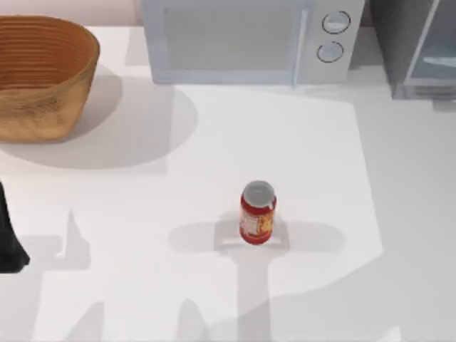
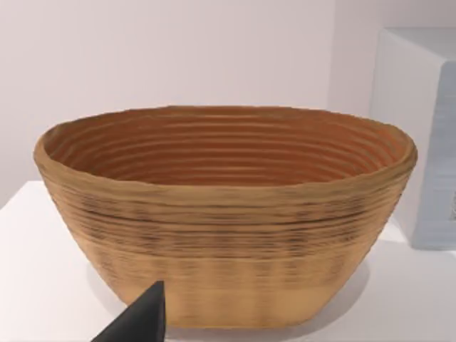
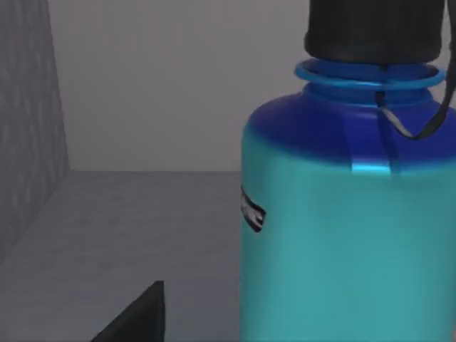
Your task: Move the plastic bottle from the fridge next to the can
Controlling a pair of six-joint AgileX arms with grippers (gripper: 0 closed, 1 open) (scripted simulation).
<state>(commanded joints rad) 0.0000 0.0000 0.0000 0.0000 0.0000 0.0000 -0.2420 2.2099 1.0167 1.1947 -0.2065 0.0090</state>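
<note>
Facing the plastic bottle (image 3: 349, 214) at close range, my right gripper sits inside the fridge (image 3: 142, 142), on its grey shelf floor. One dark fingertip (image 3: 139, 317) shows in the right wrist view, just short of the bottle's wall and not visibly touching it; whether the fingers are spread or pressed together cannot be told. The bottle stands upright directly ahead of this gripper: smooth turquoise body, blue rounded shoulder, blue neck ring, black round cap, and a thin dark loop hanging from the neck. Its base and far side are cut off by the frame. The fridge interior is plain matt grey, with a speckled side wall.

From above, the fridge (image 1: 420, 50) is a grey box with a glass-panelled door and pale frame, at the table's far right corner and partly cut off.

My left arm is parked at the table's left edge, seen from above as a dark shape (image 1: 11, 242). One dark fingertip (image 2: 142, 320) points at the woven basket (image 2: 228, 214), near its base; the finger spacing cannot be told. The basket is a ribbed, tan oval bowl.

The can (image 1: 257, 212) stands upright at mid-table, well apart from both grippers: red cylinder, yellow-white label, shiny silver top. The white microwave (image 1: 249, 39) with two round knobs stands beyond it.
</note>
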